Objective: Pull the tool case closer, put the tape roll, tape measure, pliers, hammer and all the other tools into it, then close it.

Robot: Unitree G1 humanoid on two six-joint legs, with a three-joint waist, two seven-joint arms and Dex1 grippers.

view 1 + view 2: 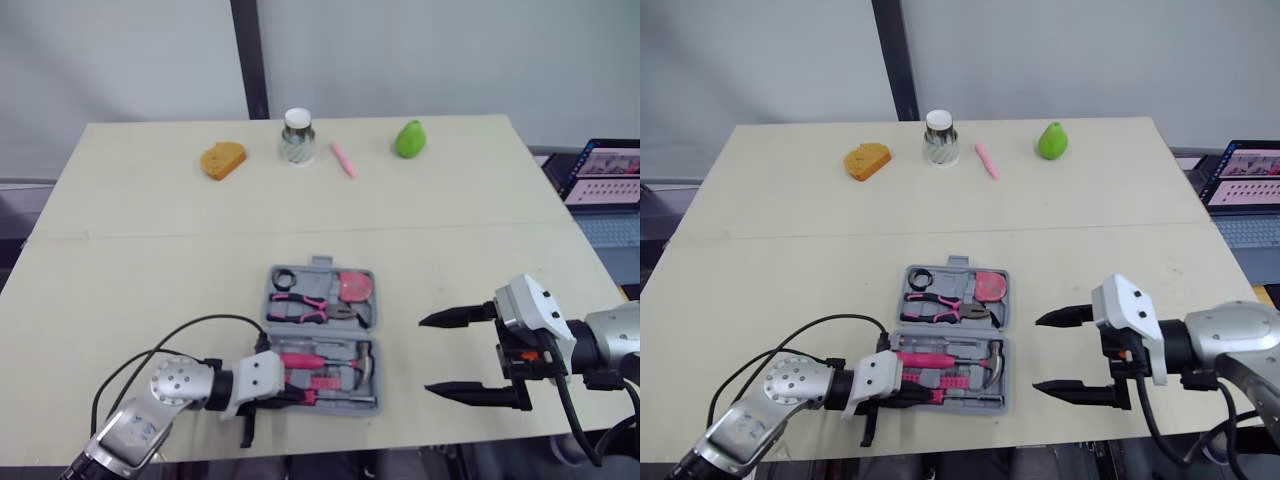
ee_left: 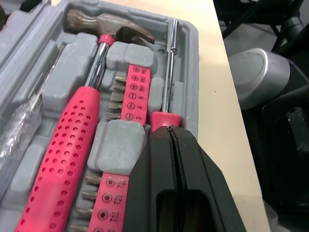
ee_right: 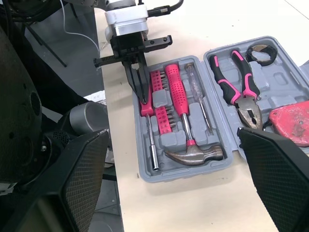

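the open grey plastic tool case (image 3: 183,173) lay near the front edge of the pale wooden table (image 1: 150,200), tools in its trays. the left gripper (image 2: 170,133), fingers pressed together, rested on the pink-handled metal driver (image 2: 169,72). the right gripper (image 1: 424,355) hovered beside the case, spread wide. an unseated driver could jam the lid, and the left fingers hid how its handle sat.

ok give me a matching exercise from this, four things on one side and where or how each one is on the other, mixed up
Things
1. hammer
2. pliers
3. green fruit
4. right gripper

Places or states
A. near the far edge of the table
B. open, to the robot's right of the tool case
C. in the tool case half nearer the robot
D. in the tool case half farther from the robot

Pairs: 1-C, 2-D, 3-A, 4-B
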